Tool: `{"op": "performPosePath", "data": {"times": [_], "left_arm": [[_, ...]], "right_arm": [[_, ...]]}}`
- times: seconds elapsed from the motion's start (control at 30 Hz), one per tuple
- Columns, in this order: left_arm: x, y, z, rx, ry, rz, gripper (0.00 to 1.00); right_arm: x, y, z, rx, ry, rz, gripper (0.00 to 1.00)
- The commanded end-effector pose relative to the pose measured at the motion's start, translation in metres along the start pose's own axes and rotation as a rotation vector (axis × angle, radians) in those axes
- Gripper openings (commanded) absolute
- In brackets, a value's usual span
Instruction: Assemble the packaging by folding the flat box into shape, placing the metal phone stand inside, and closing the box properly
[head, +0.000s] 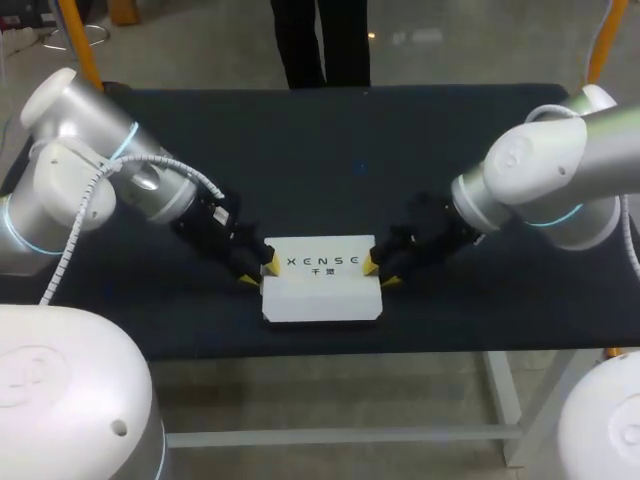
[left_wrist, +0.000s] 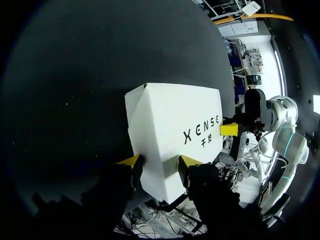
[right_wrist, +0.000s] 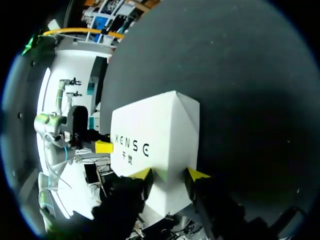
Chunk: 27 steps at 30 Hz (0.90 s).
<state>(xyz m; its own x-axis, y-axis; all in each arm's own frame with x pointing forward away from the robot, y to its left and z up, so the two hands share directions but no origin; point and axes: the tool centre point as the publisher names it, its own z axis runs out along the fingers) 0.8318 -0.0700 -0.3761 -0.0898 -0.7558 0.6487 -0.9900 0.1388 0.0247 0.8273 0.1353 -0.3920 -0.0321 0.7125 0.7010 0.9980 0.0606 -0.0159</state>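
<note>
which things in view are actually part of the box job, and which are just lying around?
Job:
- white box
- left gripper, shut on one end of it
- right gripper, shut on the other end
- metal phone stand: not in view

Lying about:
- nothing I can see, only the black table underneath

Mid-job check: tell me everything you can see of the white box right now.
The white box looks like matte cardboard, folded into a shallow rectangular block with dark print on top; the lid's front flap is not tucked in. It lies level near the front edge of the dark table. The left claw pinches its left end, the right claw its right end. Whether it rests on the table or hangs just above, I cannot tell.
</note>
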Motion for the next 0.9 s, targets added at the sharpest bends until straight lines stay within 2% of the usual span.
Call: {"op": "performPosePath", "data": {"times": [0.03, 0.9], "left_arm": [[0.0014, -0.0078, -0.0011, -0.042, -0.001, -0.016, 0.51], [0.009, -0.0075, -0.0089, -0.15, 0.02, -0.097, 0.49]], "right_arm": [[0.0032, 0.0028, 0.0002, 0.02, 0.004, 0.007, 0.47], [0.0084, 0.009, -0.0089, 0.105, 0.007, 0.085, 0.46]]}}
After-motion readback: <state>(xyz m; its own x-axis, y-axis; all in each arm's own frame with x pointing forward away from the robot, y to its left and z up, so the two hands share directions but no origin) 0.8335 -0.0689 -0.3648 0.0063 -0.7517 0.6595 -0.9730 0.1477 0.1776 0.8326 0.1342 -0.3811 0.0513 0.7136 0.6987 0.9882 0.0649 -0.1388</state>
